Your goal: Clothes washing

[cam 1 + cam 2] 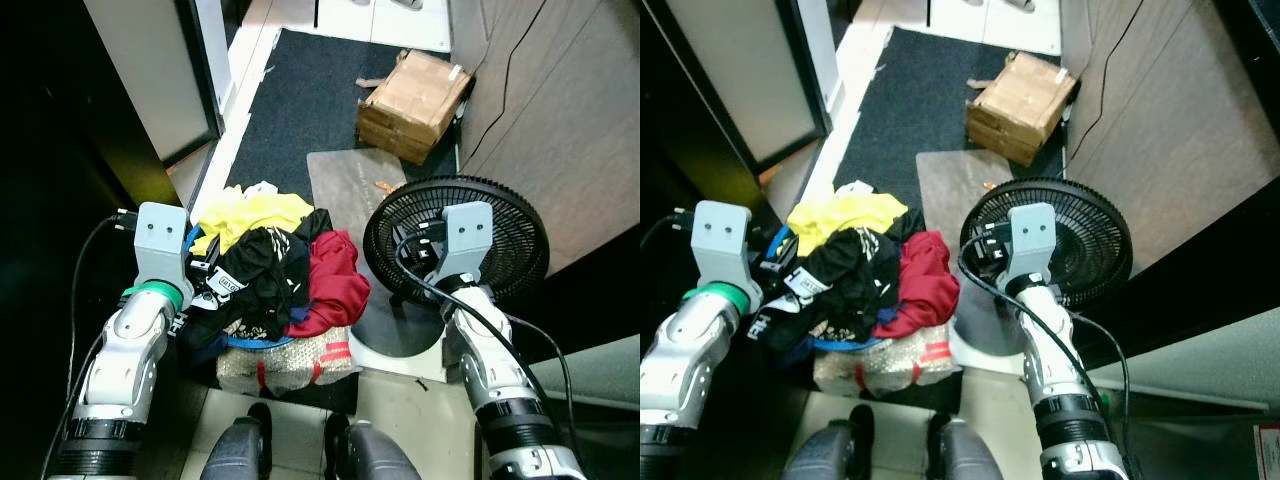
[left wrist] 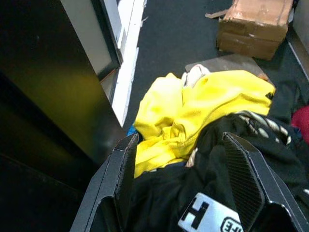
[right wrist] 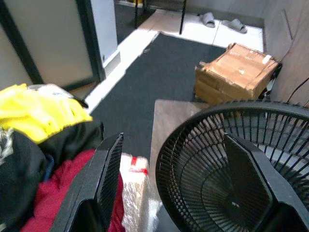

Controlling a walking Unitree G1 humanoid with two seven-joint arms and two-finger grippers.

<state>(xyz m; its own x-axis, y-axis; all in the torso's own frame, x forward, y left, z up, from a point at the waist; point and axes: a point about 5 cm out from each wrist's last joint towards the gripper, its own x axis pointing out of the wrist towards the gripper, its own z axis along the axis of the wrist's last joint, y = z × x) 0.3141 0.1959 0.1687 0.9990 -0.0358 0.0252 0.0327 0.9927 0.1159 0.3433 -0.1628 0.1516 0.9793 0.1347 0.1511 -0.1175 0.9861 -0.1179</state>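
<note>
The clothes pile (image 1: 265, 270) lay heaped on a blue-rimmed basket (image 1: 255, 343) on a bubble-wrapped box, with a yellow garment (image 2: 203, 111) at the far side, black garments (image 1: 250, 275) in the middle and a red garment (image 1: 335, 280) beside the black basket (image 1: 455, 245). The left tool (image 2: 181, 179) hovered over the black garments, fingers spread wide. The right tool (image 3: 178, 179) hung above the black basket, fingers also wide apart.
</note>
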